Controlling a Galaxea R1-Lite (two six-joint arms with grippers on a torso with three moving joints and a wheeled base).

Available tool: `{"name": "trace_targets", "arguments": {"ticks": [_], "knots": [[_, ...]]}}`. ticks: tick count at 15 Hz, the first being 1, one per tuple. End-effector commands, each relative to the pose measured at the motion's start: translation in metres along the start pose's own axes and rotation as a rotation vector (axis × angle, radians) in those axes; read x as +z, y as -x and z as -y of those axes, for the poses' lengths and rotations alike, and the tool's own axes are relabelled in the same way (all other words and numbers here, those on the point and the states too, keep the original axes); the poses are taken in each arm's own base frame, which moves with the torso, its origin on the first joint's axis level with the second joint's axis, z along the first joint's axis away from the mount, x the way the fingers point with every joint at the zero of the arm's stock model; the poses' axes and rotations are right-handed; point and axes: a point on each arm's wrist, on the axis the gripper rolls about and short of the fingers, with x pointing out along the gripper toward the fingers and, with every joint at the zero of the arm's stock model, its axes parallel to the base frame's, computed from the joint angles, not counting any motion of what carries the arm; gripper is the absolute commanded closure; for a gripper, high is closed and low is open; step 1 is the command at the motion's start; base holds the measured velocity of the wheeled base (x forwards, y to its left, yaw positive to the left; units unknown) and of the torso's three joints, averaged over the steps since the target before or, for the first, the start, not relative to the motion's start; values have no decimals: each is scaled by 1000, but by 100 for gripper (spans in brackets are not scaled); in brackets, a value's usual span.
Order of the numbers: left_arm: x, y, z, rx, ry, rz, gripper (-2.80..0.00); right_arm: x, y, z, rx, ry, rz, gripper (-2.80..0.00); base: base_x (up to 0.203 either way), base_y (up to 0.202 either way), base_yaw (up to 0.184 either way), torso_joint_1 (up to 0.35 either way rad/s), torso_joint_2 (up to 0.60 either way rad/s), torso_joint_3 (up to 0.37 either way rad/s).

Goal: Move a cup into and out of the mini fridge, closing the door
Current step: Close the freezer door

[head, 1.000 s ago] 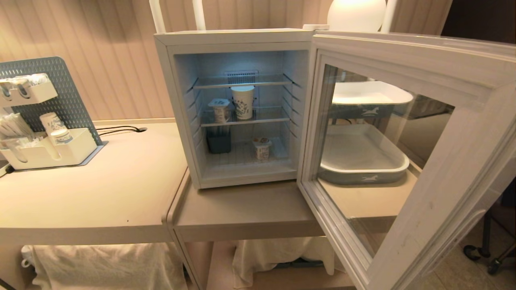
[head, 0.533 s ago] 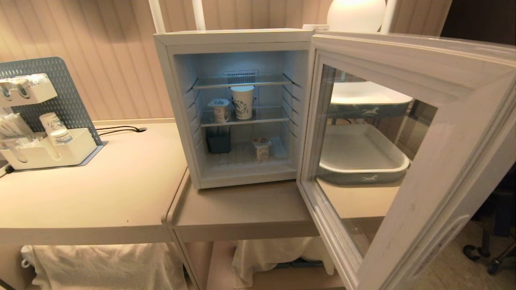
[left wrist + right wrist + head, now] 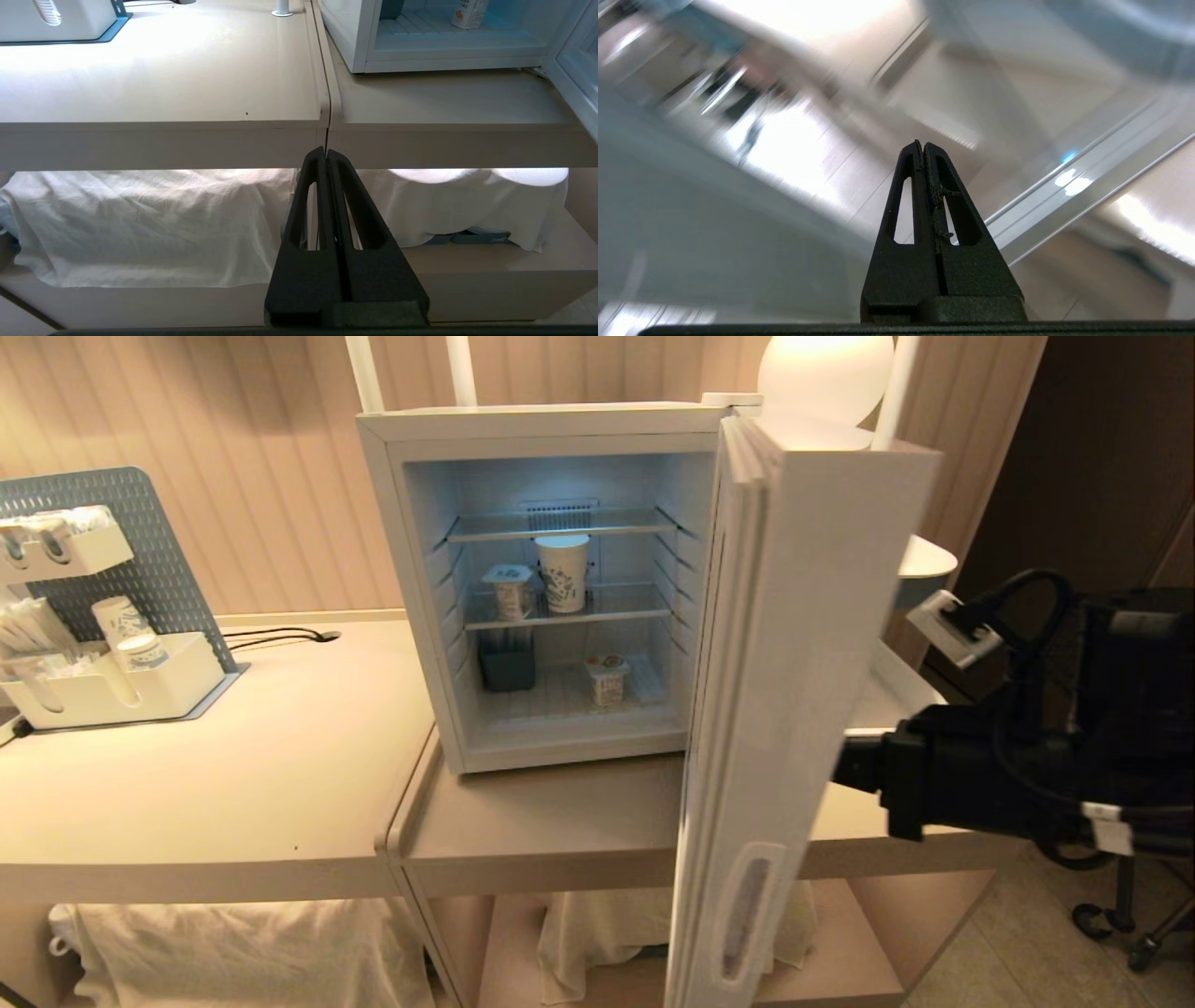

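I am pressing my right gripper (image 3: 923,145), fingers pinched together and empty, toward the door (image 3: 794,709) at three o'clock of the mini fridge (image 3: 551,429); the paper cup (image 3: 562,571) is standing on its middle shelf.

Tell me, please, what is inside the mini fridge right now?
In the mini fridge: a tall paper cup, two small cups, and a dark container. The door hides nothing inside.
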Motion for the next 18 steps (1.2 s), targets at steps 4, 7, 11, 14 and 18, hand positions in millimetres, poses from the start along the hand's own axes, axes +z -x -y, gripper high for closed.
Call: {"name": "trace_targets", "arguments": {"ticks": [4, 7, 11, 14, 18], "knots": [[0, 0, 0, 1, 1, -1, 0, 8, -118, -25, -310, 64, 101, 0, 0, 0, 0, 0, 0, 0], [0, 0, 0, 1, 2, -1, 0, 20, -176, -33, -460, 165, 195, 0, 0, 0, 0, 0, 0, 0], [0, 0, 0, 1, 2, -1, 0, 24, -239, -44, -570, 332, 255, 0, 0, 0, 0, 0, 0, 0], [0, 0, 0, 1, 2, -1, 0, 3, -271, -61, -600, 380, 219, 0, 0, 0, 0, 0, 0, 0], [0, 0, 0, 2, 4, -1, 0, -5, -286, -77, -616, 440, 190, 0, 0, 0, 0, 0, 0, 0]]}}
